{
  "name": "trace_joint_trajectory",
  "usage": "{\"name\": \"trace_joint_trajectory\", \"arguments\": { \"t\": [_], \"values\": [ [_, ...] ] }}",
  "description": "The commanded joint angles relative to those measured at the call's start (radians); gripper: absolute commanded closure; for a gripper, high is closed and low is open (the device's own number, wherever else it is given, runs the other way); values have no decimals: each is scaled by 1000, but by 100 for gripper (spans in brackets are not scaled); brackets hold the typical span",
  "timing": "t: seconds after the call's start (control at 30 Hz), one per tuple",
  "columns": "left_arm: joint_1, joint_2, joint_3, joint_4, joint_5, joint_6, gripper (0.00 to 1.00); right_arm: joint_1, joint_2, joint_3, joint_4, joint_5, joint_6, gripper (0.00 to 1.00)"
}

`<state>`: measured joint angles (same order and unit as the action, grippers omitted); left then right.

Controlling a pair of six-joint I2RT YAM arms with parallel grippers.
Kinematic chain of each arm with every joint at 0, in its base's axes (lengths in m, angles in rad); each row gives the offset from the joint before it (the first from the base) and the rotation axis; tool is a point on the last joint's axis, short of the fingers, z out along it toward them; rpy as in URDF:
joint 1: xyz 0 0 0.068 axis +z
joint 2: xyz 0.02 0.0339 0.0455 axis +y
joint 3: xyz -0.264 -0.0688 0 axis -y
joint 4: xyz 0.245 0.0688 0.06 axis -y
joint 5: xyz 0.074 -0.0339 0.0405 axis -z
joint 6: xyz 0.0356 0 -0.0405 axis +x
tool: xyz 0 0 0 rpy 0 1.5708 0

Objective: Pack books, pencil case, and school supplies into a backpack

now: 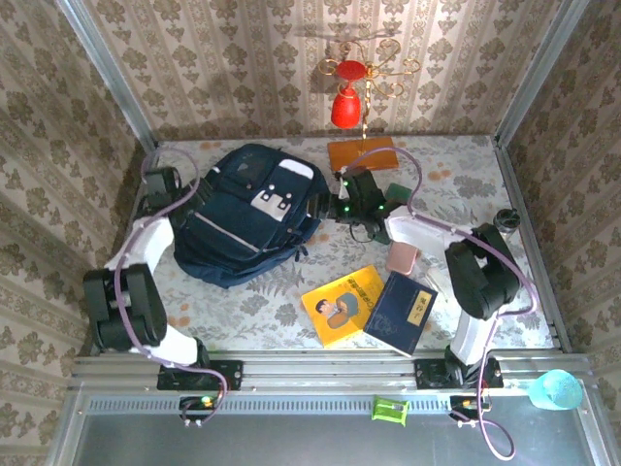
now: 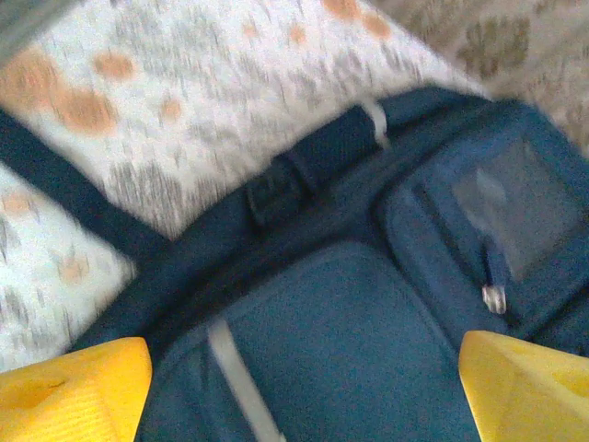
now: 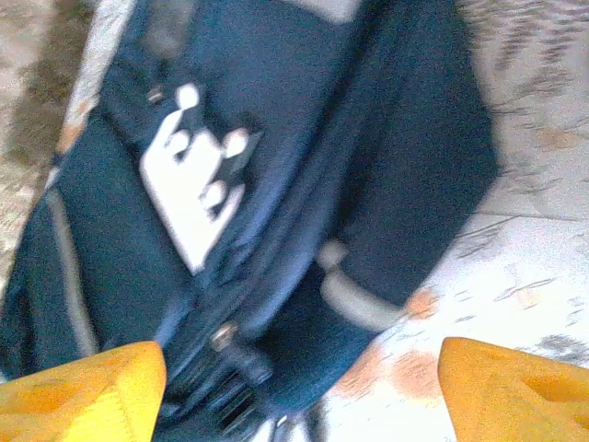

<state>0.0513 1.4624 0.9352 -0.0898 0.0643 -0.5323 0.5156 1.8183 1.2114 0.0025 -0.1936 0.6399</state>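
As seen from above, shows left gripper (image 1: pixel 167 189) spread wide, empty, at the left edge of the backpack (image 1: pixel 243 223); finds right gripper (image 1: pixel 347 209) likewise apart, empty, just off its right side; puts both books (image 1: pixel 342 306) on the surface (image 1: pixel 262 306), near-right, closer to the right arm.

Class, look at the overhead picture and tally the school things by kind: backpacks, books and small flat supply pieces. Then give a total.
Backpack: 1
Books: 2, the yellow book and the navy book
Small flat pieces: 3, the pink piece, the dark green piece and the light green piece
Total: 6
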Motion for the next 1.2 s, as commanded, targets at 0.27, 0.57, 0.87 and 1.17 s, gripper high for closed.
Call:
{"name": "trace_joint_trajectory", "arguments": {
  "t": [0.27, 0.57, 0.87, 1.17],
  "values": [
    [-63, -218, -316, -52, 62, -34, 13, 9, 250, 78, 275, -207, 279, 29],
    [-274, -370, -188, -97, 153, 204, 21, 5, 7, -25, 468, -145, 547, 95],
    [-590, -465, -204, 72, 216, 584, 27, 70, -194, -33, 436, 48, 601, 98],
    [-645, -330, -128, 8, 5, 740, 41, 93, -245, -52, 424, 98, 575, 98]
  ]
}}
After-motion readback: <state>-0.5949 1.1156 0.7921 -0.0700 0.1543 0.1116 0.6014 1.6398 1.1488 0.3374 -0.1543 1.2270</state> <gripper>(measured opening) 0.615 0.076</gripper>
